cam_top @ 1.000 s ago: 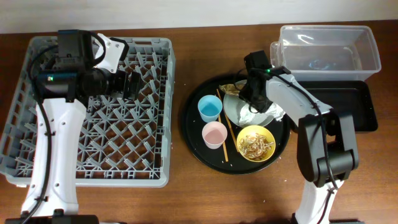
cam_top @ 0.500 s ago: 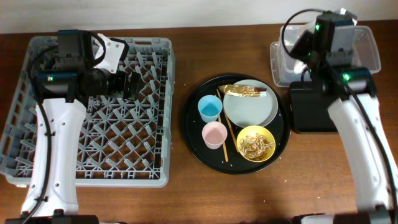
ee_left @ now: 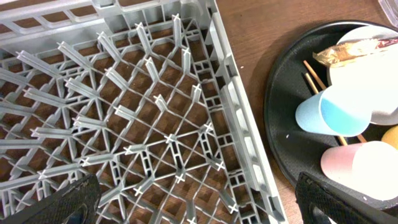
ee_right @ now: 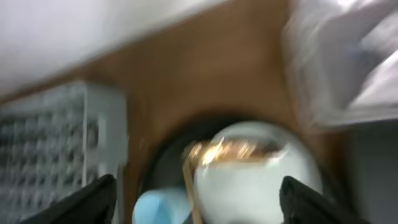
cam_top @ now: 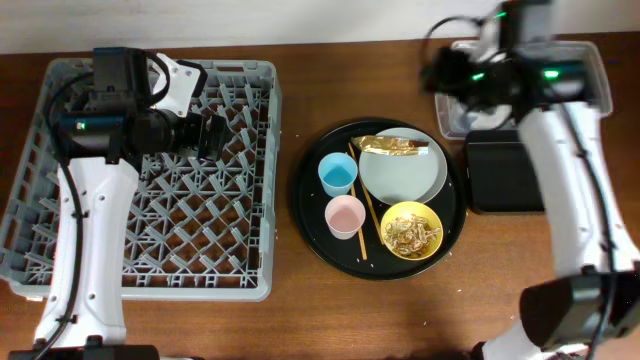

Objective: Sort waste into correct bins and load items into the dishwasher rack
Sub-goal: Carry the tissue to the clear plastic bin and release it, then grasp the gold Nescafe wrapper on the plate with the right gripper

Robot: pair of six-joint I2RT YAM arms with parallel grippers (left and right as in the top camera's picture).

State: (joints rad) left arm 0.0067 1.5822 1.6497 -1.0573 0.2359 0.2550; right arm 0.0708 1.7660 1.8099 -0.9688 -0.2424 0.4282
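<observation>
Furniture: one table [cam_top: 290, 330] with a brown wooden top, a visible grain and a matt finish. It fills nearly the whole overhead view, and its colour is uniform from edge to edge.

Wall [cam_top: 300, 15]: a plain off-white strip runs along the table's far edge.

Lighting: even and diffuse from above, with soft, short shadows on the wood.

The right wrist view is blurred. Of the room it shows only brown wood and a pale band along the top.
</observation>
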